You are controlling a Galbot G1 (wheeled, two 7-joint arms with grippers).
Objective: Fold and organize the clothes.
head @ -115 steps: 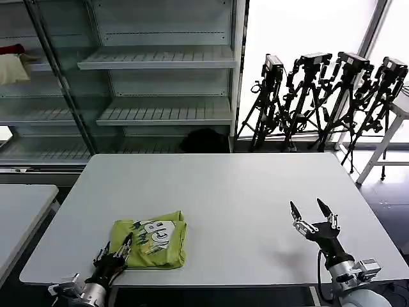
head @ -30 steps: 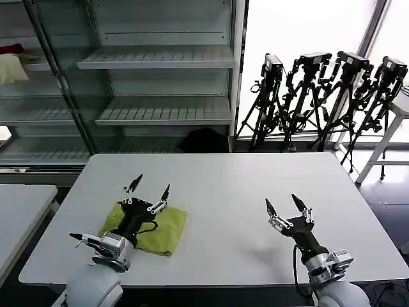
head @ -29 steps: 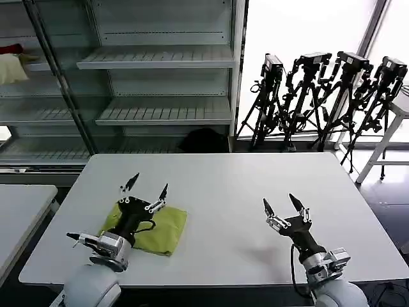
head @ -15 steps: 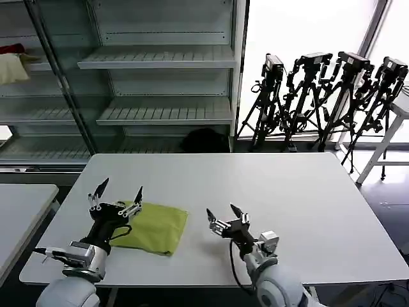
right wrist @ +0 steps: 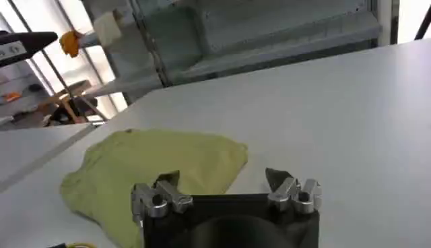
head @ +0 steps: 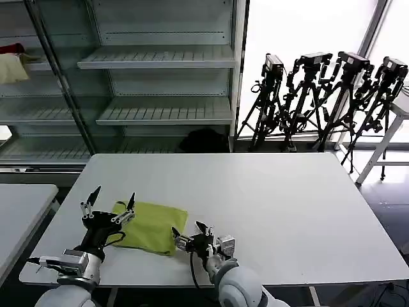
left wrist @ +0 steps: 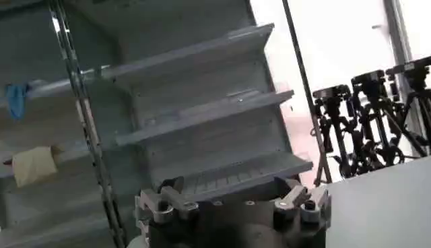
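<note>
The clothes are one lime-green shirt [head: 152, 225], folded into a flat rectangle near the front left of the white table [head: 268, 198]. My left gripper [head: 110, 199] hangs open above the shirt's left edge, fingers pointing forward and holding nothing. My right gripper [head: 187, 230] is open and low over the table, just off the shirt's right front corner. In the right wrist view the shirt [right wrist: 158, 168] lies right ahead of the open right gripper [right wrist: 222, 183], its corner between the fingers' line. The left wrist view has the open left gripper [left wrist: 229, 199] facing the shelves.
A metal shelving unit [head: 160, 64] stands behind the table, with a cream cloth bundle [head: 11, 67] on a shelf at far left. Camera tripods [head: 326, 96] crowd the back right. A second table [head: 19, 211] sits close on the left.
My right gripper has swept left across the table to the shirt's right front corner. The left gripper has risen higher above the table. The shirt has stayed in place.
</note>
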